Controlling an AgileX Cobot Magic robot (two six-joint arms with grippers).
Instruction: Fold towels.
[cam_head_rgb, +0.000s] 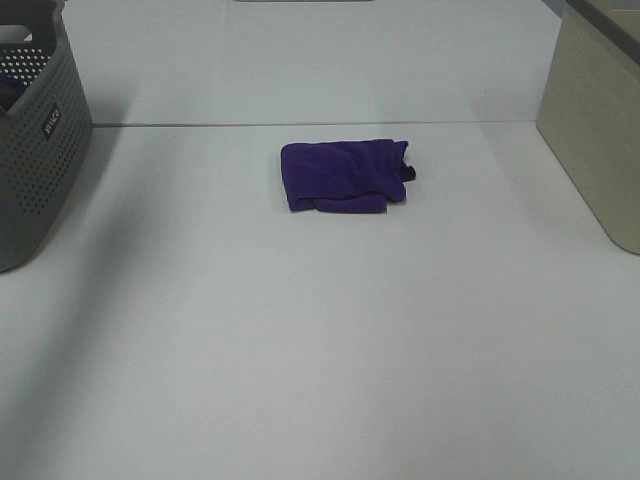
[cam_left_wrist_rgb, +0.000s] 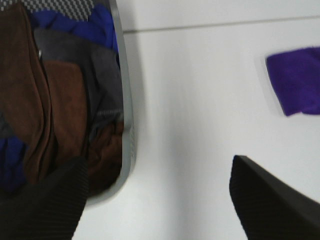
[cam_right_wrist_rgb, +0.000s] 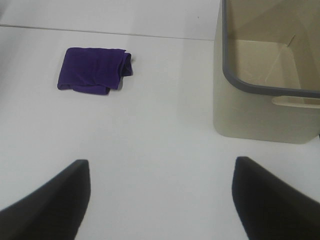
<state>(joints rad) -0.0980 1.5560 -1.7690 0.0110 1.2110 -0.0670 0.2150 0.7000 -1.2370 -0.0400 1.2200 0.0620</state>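
One grey perforated basket (cam_head_rgb: 35, 140) stands at the far left of the white bench (cam_head_rgb: 300, 350), and the left wrist view shows it stuffed with brown, grey and blue cloths (cam_left_wrist_rgb: 55, 100). The left hand (cam_left_wrist_rgb: 160, 200) hangs over the bench just beside the basket's rim, its two dark fingers spread wide with nothing between them. Near the middle of the bench, toward the back, lies the deep purple towel (cam_head_rgb: 345, 175), folded into a compact, slightly rumpled rectangle and lying flat, well apart from both containers. The right hand (cam_right_wrist_rgb: 160, 200) hovers above bare bench, fingers likewise spread and holding nothing, with the towel well ahead of it. At the far right stands a beige bin (cam_head_rgb: 595, 120) with a grey rim, its inside showing only bare walls.
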